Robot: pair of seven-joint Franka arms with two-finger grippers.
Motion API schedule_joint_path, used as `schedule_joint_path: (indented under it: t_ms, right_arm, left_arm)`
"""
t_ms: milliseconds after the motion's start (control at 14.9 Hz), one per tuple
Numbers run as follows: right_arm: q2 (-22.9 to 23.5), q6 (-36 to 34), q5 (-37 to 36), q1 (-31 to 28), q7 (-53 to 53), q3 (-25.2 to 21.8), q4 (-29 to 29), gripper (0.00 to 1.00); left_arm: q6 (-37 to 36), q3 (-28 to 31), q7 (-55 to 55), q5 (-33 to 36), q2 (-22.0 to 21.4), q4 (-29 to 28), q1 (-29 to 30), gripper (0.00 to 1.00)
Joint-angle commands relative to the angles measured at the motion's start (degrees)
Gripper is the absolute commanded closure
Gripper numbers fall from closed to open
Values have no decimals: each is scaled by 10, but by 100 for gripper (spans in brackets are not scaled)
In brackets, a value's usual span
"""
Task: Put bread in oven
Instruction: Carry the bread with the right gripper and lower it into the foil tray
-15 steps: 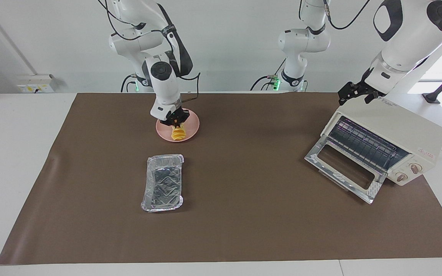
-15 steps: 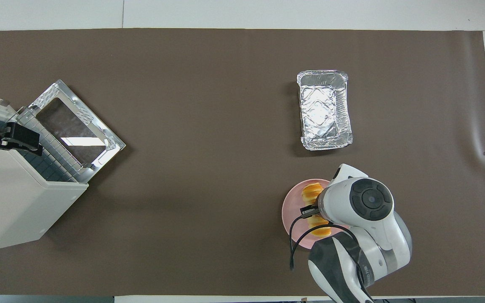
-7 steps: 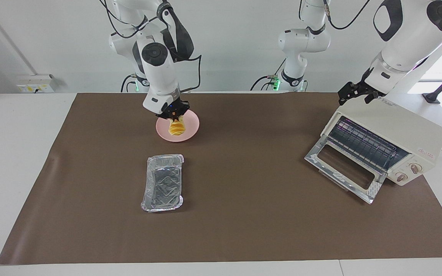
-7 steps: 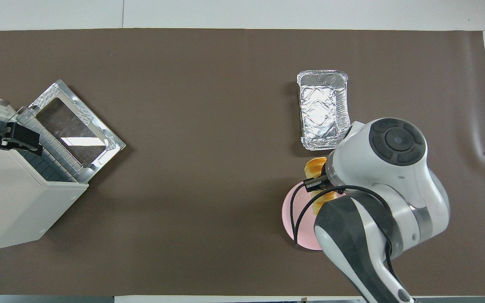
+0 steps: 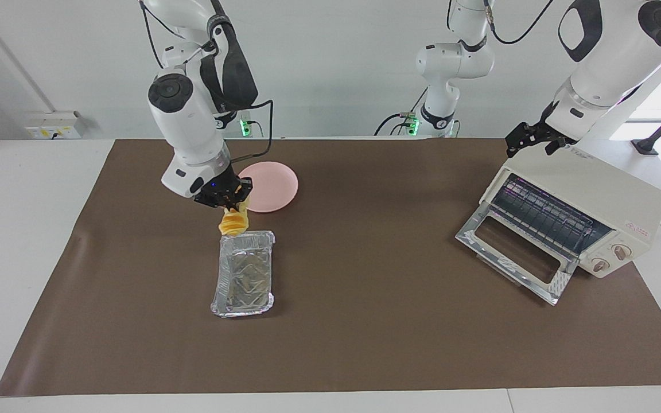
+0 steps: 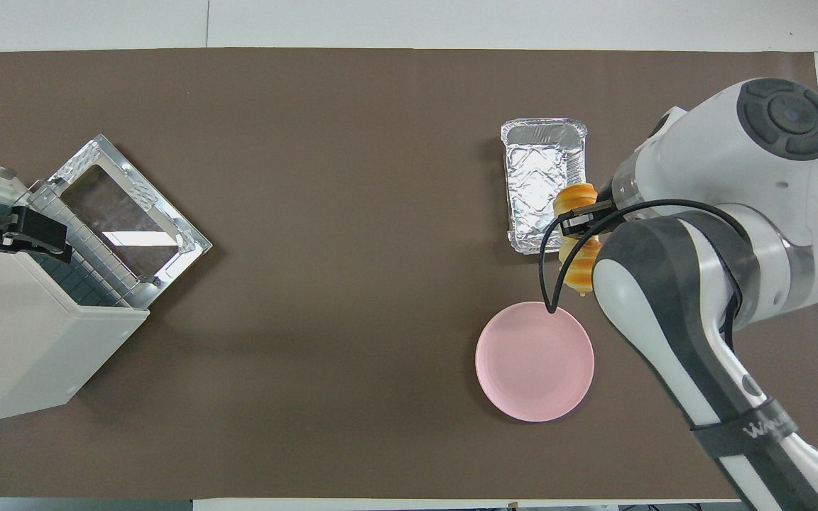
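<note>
With the right gripper [image 5: 233, 202] pinching the bread [image 5: 233, 223] in its jaws above the foil tray [image 5: 243, 275], we judge pickup done and transfer pending. We note the oven [image 5: 571, 221] stands open at the left arm's end of the bench, where the left gripper [image 5: 528, 137] waits over it, jaws spread.

Golden yellow-orange bread [image 5: 233, 223] with a ridged top. Pale pink plate [image 5: 276, 183]. Crinkled silver foil tray [image 5: 243, 274], diamond-embossed on its floor. Cream-white oven [image 5: 606, 201] with a silvery door frame and dark wire rack. Brown mat [image 5: 365, 321] on a white table [image 5: 20, 229].
</note>
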Motion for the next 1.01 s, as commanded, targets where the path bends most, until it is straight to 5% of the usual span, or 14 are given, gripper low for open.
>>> schedule_joint_path:
  t_ms: [0, 403, 940]
  right_arm:
    - [91, -10, 10, -7, -14, 4, 86, 100]
    - [188, 47, 6, -17, -17, 4, 131, 100]
    - [199, 111, 7, -7, -11, 4, 108, 100]
  left_arm:
    - [6, 2, -1, 11, -13, -10, -2, 0]
    - [6, 2, -1, 11, -13, -11, -3, 0]
    - [6, 2, -1, 11, -13, -10, -3, 0]
